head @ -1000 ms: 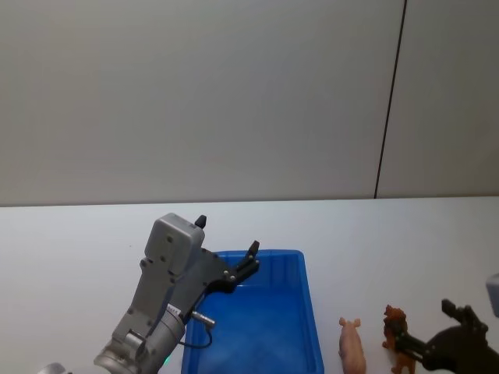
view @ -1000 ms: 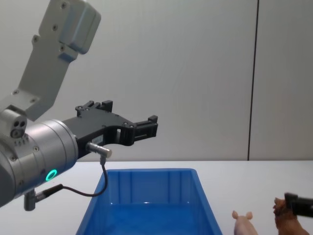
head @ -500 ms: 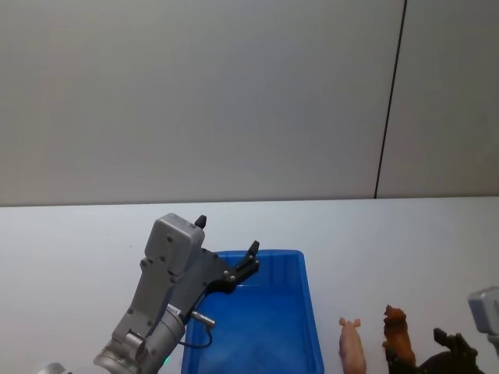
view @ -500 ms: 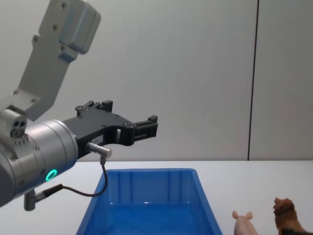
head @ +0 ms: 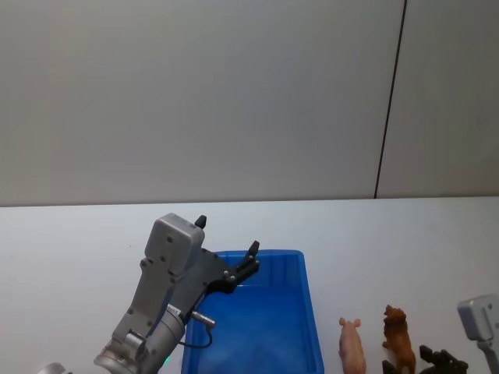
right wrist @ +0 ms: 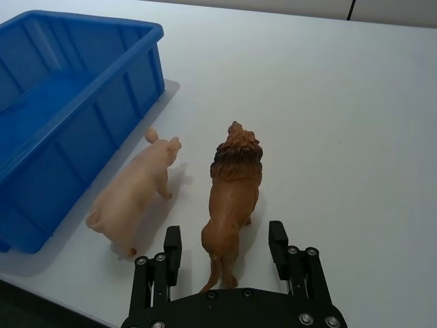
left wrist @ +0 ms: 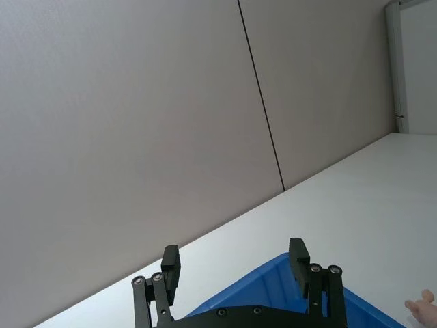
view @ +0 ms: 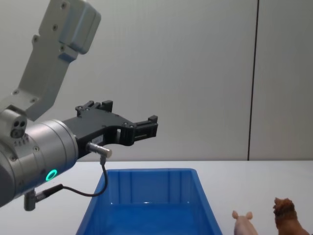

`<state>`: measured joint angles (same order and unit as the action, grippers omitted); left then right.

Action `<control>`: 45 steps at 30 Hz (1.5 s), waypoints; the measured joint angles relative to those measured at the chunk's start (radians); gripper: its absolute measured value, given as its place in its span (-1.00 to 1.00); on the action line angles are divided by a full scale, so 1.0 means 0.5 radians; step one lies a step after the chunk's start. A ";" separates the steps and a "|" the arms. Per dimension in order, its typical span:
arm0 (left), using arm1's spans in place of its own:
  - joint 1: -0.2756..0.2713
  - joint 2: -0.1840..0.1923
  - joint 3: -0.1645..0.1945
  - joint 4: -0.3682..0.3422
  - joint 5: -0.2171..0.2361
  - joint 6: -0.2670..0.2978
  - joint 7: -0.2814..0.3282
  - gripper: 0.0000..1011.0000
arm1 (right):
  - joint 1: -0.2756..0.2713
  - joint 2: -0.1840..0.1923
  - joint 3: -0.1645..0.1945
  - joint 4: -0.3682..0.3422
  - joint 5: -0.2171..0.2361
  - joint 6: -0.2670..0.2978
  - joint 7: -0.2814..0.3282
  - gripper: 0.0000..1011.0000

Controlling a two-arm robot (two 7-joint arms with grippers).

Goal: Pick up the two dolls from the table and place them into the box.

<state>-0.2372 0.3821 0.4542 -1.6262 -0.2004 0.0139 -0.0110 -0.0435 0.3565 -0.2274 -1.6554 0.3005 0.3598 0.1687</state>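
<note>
1. Tool state. The right gripper (right wrist: 224,239) has its fingers spread apart and holds nothing. The left gripper (left wrist: 233,254) is also spread and empty, hovering above the far end of the box (right wrist: 76,128).

2. Target position. The lion (right wrist: 234,184) stands upright on the table (right wrist: 355,123). Its long axis runs straight away from the right gripper, tail end nearest and head farthest. In the right wrist view, the 2 fingers flank its hindquarters, 1 on each side, with a gap on both sides and no contact.

3. Governing relation. The finger line lies across the lion's body, so I judge that closing now would catch only the rump. A short advance along the body axis should bring the pads to the torso for a firmer hold.

4. Clearances.
- The pig (right wrist: 133,195) stands just beside the lion on the box side, roughly parallel but angled slightly away. The finger on that side must pass through the narrow gap between the 2 dolls.
- The side away from the pig is open table.
- The box sits just beyond the pig, with its near wall close to the pig's flank.

5. Arm choice. The right arm is the nearer one to both dolls, and both are well apart from the left gripper.
</note>
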 joint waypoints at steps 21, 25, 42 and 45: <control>0.000 0.000 0.000 0.000 0.000 0.000 0.000 0.98 | 0.025 -0.022 0.009 -0.006 -0.001 -0.052 -0.051 -0.45; 0.000 0.000 0.000 0.000 0.000 0.000 0.000 0.98 | 0.031 -0.025 0.012 -0.022 -0.018 -0.090 -0.068 -0.45; 0.000 0.000 0.000 0.000 0.000 0.000 0.000 0.98 | 0.181 -0.090 -0.003 -0.114 -0.117 -0.243 0.055 -0.45; 0.000 0.000 0.000 0.000 0.000 0.000 0.000 0.98 | 0.222 -0.113 -0.017 -0.115 -0.129 -0.238 0.115 -0.45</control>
<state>-0.2372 0.3821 0.4543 -1.6262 -0.2004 0.0139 -0.0110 0.0673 0.2999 -0.2358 -1.7128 0.2361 0.2406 0.2262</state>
